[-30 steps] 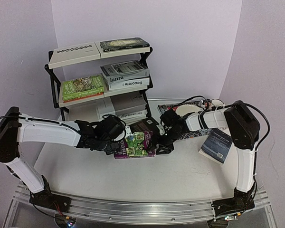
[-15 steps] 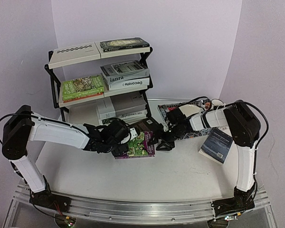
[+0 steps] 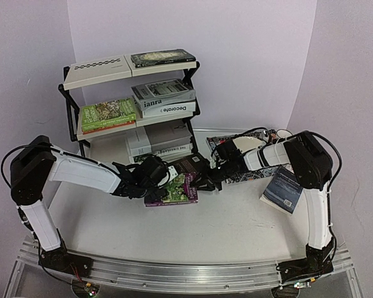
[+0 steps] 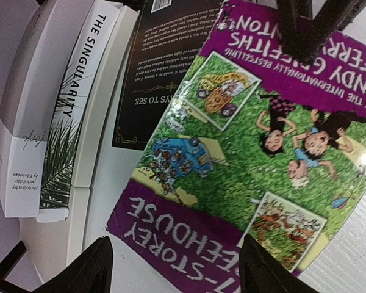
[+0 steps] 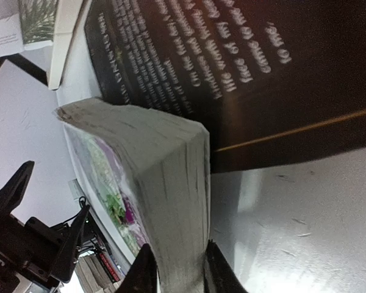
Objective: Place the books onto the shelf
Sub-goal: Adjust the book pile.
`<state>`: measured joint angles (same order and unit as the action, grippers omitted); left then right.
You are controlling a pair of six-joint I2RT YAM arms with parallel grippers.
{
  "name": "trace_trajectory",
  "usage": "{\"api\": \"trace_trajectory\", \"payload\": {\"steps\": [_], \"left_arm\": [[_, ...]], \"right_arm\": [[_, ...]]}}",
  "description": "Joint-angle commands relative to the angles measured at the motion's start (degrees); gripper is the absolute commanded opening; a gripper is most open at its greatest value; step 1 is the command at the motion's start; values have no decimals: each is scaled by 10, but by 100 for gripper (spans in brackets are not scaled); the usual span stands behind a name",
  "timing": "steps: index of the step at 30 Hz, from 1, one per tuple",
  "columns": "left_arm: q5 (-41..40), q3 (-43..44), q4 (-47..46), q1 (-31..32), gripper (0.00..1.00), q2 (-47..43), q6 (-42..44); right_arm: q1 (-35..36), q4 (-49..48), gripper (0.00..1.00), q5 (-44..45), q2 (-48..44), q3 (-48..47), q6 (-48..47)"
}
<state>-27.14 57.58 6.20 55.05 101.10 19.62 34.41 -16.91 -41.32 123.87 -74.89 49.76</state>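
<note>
Top external view: the shelf [image 3: 96, 71] carries books on all three tiers. Three lie on the counter [image 3: 236, 226]: a paperback [image 3: 177, 189] and a black book [image 3: 189, 164] just before the shelf, and a blue book [image 3: 283, 189] well apart from it. The right claw [image 5: 174, 268] pinches the paperback's page edge. The left claw [image 4: 175, 241] hangs spread over its cover. Both arms reach low toward the shelf.

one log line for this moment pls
left tool open over treehouse paperback | right tool shut on its page edge | paperback partly over black book | not on shelf yet
</note>
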Motion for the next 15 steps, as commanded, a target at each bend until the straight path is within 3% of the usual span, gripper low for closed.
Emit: {"api": "trace_trajectory", "payload": {"steps": [1, 6, 15], "left_arm": [[-28, 20, 5, 33, 81, -34, 23], [-73, 35, 31, 78, 98, -65, 34], [-83, 0, 30, 102, 100, -82, 47]], "right_arm": [[-1, 3, 11, 2, -13, -4, 51], [-1, -2, 0, 5, -25, -15, 106], [-1, -9, 0, -11, -23, -46, 189]]}}
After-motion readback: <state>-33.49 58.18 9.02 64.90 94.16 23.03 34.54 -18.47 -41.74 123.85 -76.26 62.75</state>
